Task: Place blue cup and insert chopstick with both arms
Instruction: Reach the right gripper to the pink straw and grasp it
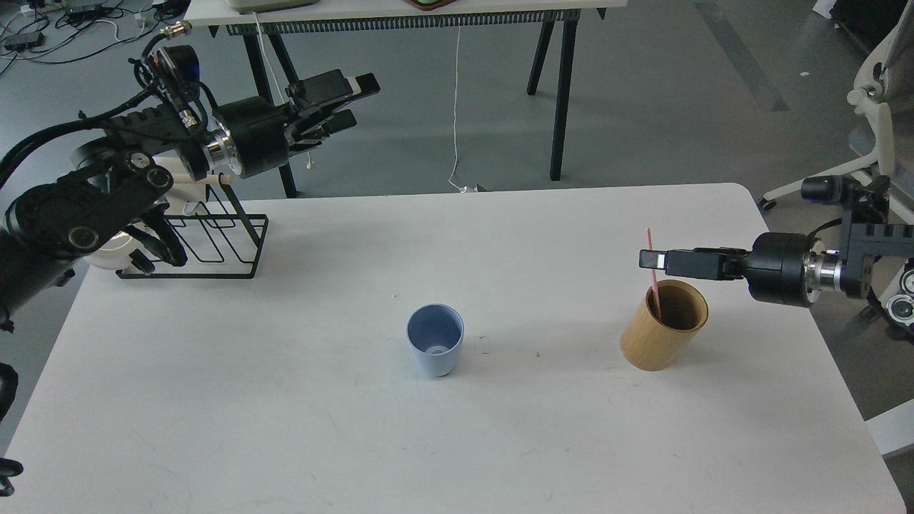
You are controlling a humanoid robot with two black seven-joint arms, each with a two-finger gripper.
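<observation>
The blue cup stands upright and empty near the middle of the white table. The pink chopstick leans inside a tan cylindrical holder at the right. My right gripper reaches in from the right, slanting down. Its tip is at the chopstick's upper part, just above the holder's rim. It is seen edge-on, so I cannot tell its fingers apart, but it is open and does not hold the stick. My left gripper is open and empty, raised beyond the table's far left edge, well away from the cup.
A black wire rack with a pale wooden rod stands at the table's far left corner, under my left arm. A second table's black legs stand behind. An office chair is at the right.
</observation>
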